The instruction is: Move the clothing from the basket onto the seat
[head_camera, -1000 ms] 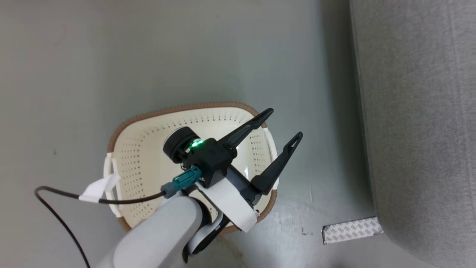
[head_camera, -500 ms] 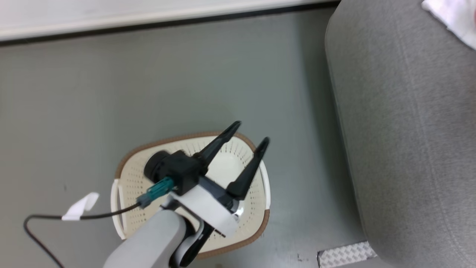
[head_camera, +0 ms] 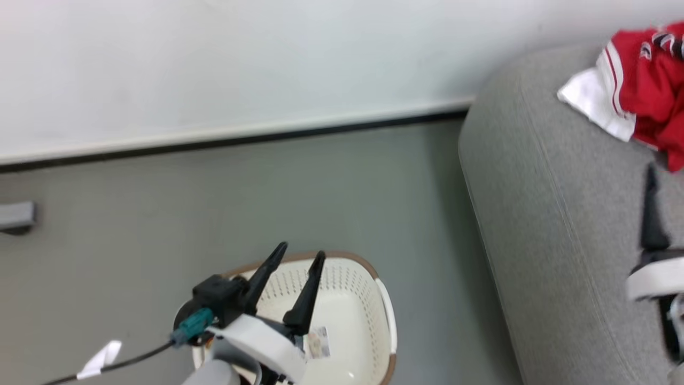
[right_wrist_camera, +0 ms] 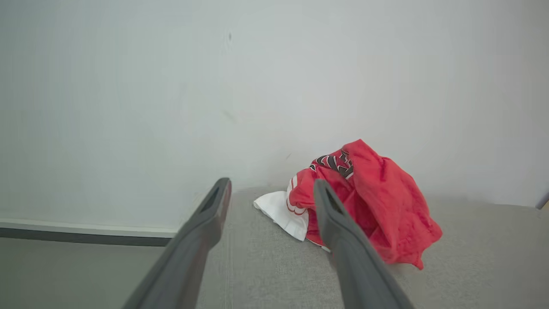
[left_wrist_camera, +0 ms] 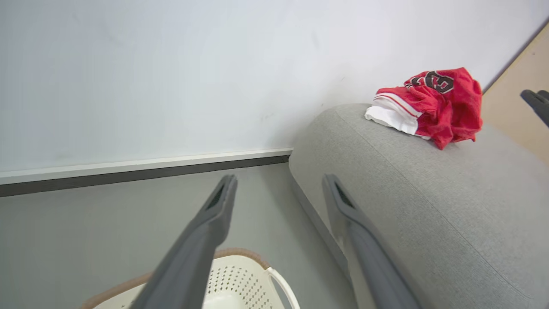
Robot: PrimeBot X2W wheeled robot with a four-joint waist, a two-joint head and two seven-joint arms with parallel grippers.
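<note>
Clothing [head_camera: 649, 91]: 1 crumpled red-and-white heap lies on the seat [head_camera: 556, 214] at the upper right of the head view, close to the white wall [head_camera: 240, 64]. The basket [head_camera: 347, 291] stands on the grey floor [head_camera: 347, 187] at the bottom centre, left of the seat and apart from it. Left gripper [head_camera: 301, 252]: positioned above the basket, 2 fingers spread, nothing between them. Right gripper [right_wrist_camera: 271, 184]: positioned above the seat at the right edge of the head view. In the right wrist view its 2 fingers are spread and empty, and they point toward the heap.
</note>
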